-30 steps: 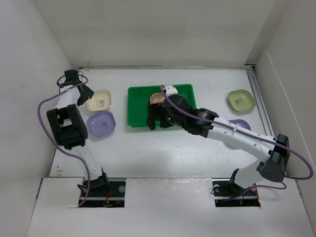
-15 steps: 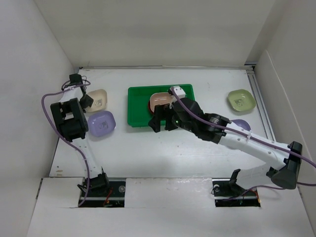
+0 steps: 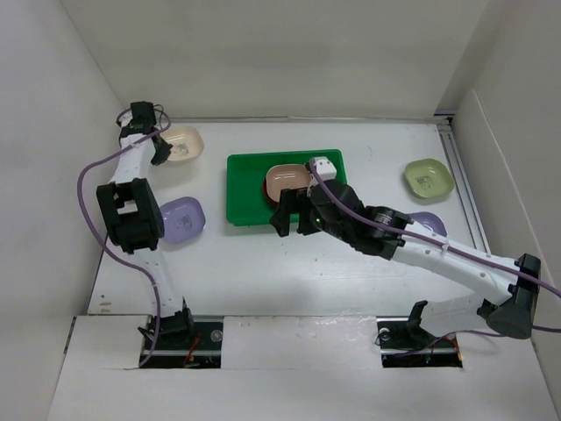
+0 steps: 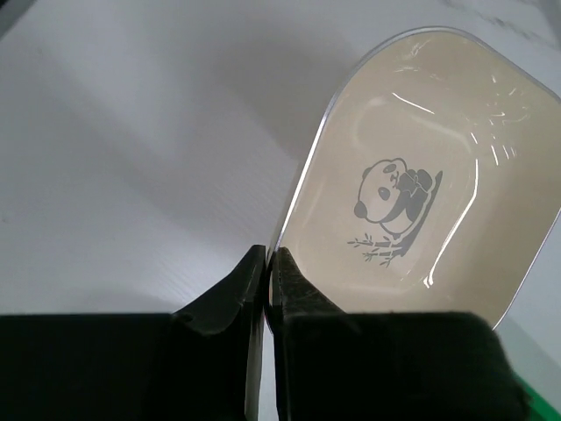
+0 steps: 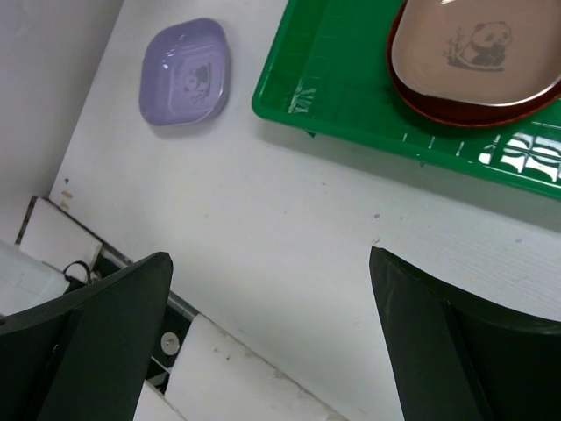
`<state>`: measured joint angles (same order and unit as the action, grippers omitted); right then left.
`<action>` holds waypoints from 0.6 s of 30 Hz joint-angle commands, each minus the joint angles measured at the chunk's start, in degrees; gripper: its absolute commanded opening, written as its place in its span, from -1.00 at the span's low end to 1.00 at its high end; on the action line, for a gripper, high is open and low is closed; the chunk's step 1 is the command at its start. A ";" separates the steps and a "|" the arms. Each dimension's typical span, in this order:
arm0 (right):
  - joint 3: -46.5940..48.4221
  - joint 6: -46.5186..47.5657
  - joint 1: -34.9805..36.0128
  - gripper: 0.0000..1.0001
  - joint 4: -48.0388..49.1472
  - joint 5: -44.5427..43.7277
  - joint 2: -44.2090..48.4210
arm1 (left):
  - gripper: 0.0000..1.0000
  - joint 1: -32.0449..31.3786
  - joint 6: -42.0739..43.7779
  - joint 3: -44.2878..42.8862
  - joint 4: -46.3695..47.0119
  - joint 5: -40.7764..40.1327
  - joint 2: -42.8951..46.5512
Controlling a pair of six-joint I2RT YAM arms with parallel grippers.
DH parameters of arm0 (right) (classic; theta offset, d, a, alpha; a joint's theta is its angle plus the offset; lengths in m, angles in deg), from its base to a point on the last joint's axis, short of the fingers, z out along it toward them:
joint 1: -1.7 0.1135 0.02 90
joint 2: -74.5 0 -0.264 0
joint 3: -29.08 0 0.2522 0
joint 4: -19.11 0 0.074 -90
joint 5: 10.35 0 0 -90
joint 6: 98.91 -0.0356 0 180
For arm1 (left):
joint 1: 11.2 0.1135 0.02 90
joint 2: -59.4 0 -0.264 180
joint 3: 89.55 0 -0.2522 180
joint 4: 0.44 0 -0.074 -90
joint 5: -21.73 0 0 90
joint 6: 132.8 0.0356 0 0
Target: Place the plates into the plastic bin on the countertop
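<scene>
One pinkish-tan dish (image 3: 287, 179) sits on a reddish-brown plate (image 5: 466, 113) inside the green bin (image 3: 245, 189). The left hand (image 4: 269, 257) pinches the rim of the cream dish (image 4: 421, 193) near the table's (image 3: 263, 272) far left corner. The right hand (image 5: 272, 281), fingers wide apart and empty, hovers beside the bin's near rim

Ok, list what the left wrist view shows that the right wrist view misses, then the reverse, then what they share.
Only the left wrist view: the cream dish with a panda print, its rim pinched by the left gripper. Only the right wrist view: the lavender dish on the counter, a pinkish-tan dish stacked on a reddish-brown plate, and the right gripper, open and empty. Both: the white countertop and part of the green bin.
</scene>
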<state>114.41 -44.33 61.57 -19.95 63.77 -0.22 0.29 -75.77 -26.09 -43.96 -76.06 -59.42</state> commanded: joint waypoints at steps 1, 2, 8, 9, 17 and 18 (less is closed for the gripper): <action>-0.12 -1.31 0.50 1.00 -1.24 -5.91 0.89 | -1.00 -7.06 0.37 -0.50 -2.66 -1.34 12.55; 0.58 -1.32 -0.19 1.00 -2.46 -7.48 0.89 | -1.00 -8.66 -0.33 0.73 -2.67 -1.35 14.31; 2.43 -5.53 -3.19 1.00 -6.95 -13.11 5.98 | -1.00 -24.80 -6.39 15.76 1.27 -2.93 25.74; 2.43 -5.54 -4.58 1.00 -6.96 -13.12 7.12 | -1.00 -26.85 -6.93 17.25 2.06 -2.93 26.36; 3.05 -4.31 -13.19 1.00 -13.37 -14.27 16.97 | -1.00 -39.35 -13.35 25.26 8.48 -3.28 24.61; 3.05 -3.79 -14.43 1.00 -13.37 -13.57 17.58 | -1.00 -40.74 -13.96 25.78 9.27 -3.28 24.08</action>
<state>115.50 -48.81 50.06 -30.90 51.60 15.47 -39.56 -86.07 -1.59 -38.78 -78.38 -34.64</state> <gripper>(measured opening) 0.999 0.021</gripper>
